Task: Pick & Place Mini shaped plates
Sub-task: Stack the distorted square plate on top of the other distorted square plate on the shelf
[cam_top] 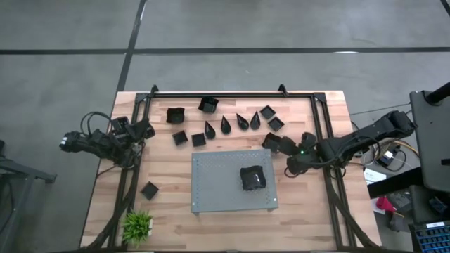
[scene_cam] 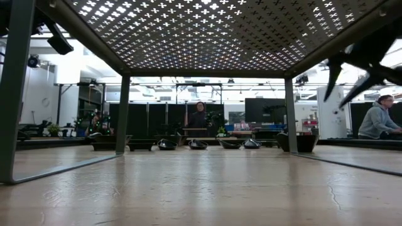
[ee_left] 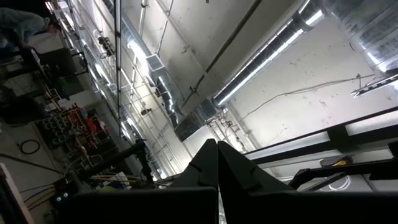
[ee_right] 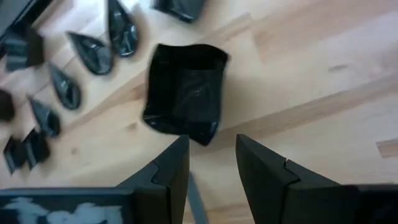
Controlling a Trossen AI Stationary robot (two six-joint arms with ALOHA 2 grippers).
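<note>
- Dark, angular fingers [ee_right: 168,168] of the right gripper [ee_right: 211,163] are standing slightly apart at the bottom of the right wrist frame, holding nothing, just below a glossy black square plate [ee_right: 185,91] with raised rims on pale wood grain.
- Pointed teardrop plates [cam_top: 226,125] are lying in a row at upper centre of the high frame.
- One black plate [cam_top: 253,177] is sitting on the grey perforated board [cam_top: 211,183].
- At the left edge, the left gripper [ee_left: 217,163] is resting with fingers pressed together.

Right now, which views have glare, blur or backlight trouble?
Low view: bright room behind silhouettes the grey board and the plates. Left wrist view: points at glaring ceiling lights. Right wrist view: square plate soft and blurred, right gripper open beside it. High view: evenly lit.
</note>
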